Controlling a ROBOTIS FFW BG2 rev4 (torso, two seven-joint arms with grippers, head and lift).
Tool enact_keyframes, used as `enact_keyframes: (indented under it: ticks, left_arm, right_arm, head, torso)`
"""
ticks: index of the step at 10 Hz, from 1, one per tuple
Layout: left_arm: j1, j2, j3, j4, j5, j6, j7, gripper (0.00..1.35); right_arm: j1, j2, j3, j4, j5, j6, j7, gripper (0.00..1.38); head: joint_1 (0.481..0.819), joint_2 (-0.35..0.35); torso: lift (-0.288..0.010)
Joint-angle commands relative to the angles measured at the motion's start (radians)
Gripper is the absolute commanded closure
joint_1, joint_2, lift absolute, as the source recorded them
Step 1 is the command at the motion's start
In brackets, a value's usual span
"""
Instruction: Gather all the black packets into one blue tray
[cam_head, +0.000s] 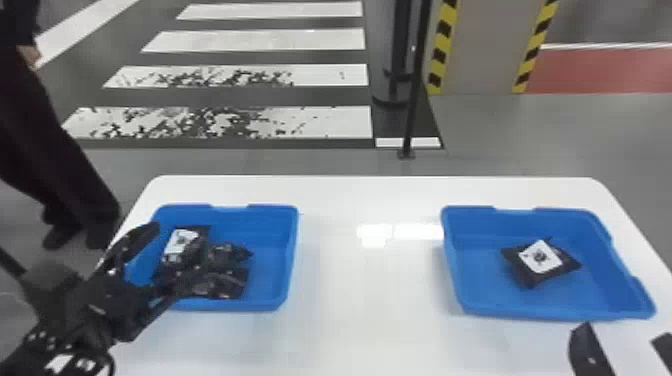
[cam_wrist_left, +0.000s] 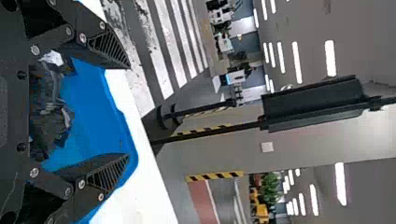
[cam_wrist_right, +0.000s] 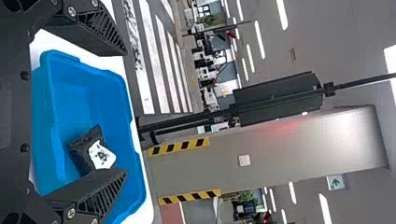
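In the head view, my left gripper (cam_head: 169, 261) is open over the left part of the left blue tray (cam_head: 270, 295). Several black packets (cam_head: 227, 282) lie heaped there, one with a white label. The left wrist view has the packets (cam_wrist_left: 49, 126) beyond the palm, between the spread fingers of my left gripper (cam_wrist_left: 129, 111). A single black packet (cam_head: 540, 257) with a white label rests in the right blue tray (cam_head: 550, 307). My right gripper (cam_head: 625, 337), also open, is at the near side of that tray. In the right wrist view, that packet (cam_wrist_right: 84, 149) lies beside one finger of the empty right gripper (cam_wrist_right: 126, 112).
Both trays stand on a white table (cam_head: 370, 290), with a wide stretch of tabletop between them. Beyond its far edge are a black pole (cam_head: 412, 100) and a pillar (cam_head: 482, 50) with yellow-black striped edges.
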Motion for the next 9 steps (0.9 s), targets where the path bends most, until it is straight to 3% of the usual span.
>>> enact_keyframes:
  ticks: [1,3,6,9]
  left_arm:
    - [0.098,-0.037,0.015,-0.072,0.06,-0.049,0.024,0.29]
    - [0.219,-0.072,0.013,-0.123,0.134,-0.11,0.061,0.3]
    - [0.334,-0.098,-0.011,-0.163,0.206,-0.174,0.072,0.3]
    - [0.354,-0.098,-0.039,-0.165,0.24,-0.154,0.072,0.3]
  right_arm:
    - [-0.006,0.0,0.001,0.0,0.011,0.0,0.0,0.13]
    - [-0.023,-0.005,0.001,-0.01,0.041,0.039,0.008,0.13]
    - [-0.084,-0.012,-0.003,-0.054,0.081,0.167,0.015,0.13]
    - [-0.209,-0.034,-0.005,-0.052,0.089,0.331,0.057,0.13]
  head:
    - [0.695,0.044]
    - [0.695,0.046]
    - [0.695,0.046]
    - [0.695,0.053]
  torso:
    - [-0.11]
    - [-0.11]
    - [-0.11]
    - [-0.11]
